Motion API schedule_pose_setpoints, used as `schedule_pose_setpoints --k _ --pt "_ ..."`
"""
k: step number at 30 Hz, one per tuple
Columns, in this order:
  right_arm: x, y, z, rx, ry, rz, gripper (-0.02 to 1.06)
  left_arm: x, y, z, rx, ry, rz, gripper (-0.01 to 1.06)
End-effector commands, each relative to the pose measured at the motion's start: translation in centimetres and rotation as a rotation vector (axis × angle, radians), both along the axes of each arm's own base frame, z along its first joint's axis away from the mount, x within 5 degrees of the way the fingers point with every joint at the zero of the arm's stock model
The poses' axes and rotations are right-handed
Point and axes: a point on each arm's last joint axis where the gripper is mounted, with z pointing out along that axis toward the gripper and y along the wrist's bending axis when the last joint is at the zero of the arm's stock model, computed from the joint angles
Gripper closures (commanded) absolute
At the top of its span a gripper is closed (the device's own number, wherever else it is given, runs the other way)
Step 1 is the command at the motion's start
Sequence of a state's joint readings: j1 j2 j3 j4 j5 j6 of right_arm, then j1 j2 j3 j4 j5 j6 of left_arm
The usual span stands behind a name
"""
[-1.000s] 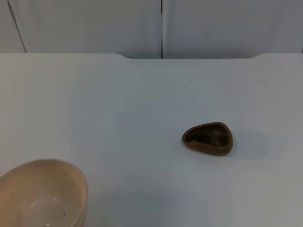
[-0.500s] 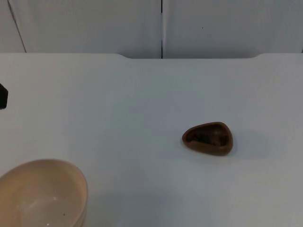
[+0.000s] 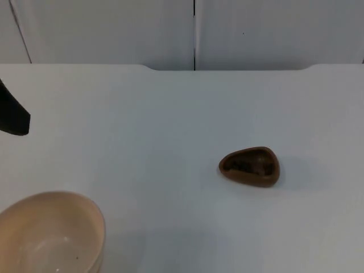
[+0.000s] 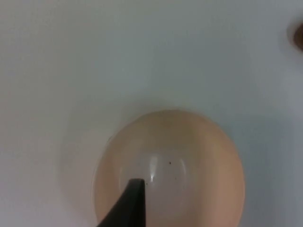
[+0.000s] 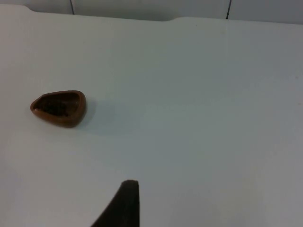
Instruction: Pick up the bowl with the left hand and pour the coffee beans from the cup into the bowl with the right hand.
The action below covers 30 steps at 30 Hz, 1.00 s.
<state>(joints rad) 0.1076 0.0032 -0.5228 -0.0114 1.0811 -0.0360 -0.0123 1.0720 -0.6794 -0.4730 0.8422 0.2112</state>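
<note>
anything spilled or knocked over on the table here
Nothing stands out. The brown cup sits upright with its beans inside, and the beige bowl sits upright too, with only a few dark specks inside. No beans lie on the table.

Left tool (image 3: 12,116): matte black, tapered wedge. Right tool fingertip (image 5: 124,204): black, possibly rubbery, pointed.

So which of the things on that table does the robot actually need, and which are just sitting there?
Needed for the job:
- beige bowl, at the table's near left edge, empty
- small brown cup, right of centre, with dark coffee beans inside
- left arm, coming in at the left edge, above the bowl

Just there:
- white table
- grey partition wall
</note>
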Motion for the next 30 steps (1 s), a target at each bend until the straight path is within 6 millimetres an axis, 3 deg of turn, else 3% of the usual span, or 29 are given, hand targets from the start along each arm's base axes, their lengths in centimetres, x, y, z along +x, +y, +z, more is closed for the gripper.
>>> schedule_pose_setpoints --k 1,6,13,30 --pt "0.0 0.0 -0.2 -0.009 0.000 -0.005 -0.01 0.7 -0.5 -0.2 -0.015 0.001 0.009 0.00" --pt "0.0 0.0 -0.2 -0.009 0.000 -0.005 -0.01 1.9 -1.1 -1.6 0.005 0.038 0.022 0.00" --pt "0.0 0.0 -0.2 -0.009 0.000 -0.005 -0.01 3.2 -0.3 -4.0 0.089 0.148 0.119 0.00" --pt "0.0 0.0 -0.2 -0.010 0.000 -0.006 -0.01 3.4 0.2 -4.3 0.078 0.180 0.272 0.00"
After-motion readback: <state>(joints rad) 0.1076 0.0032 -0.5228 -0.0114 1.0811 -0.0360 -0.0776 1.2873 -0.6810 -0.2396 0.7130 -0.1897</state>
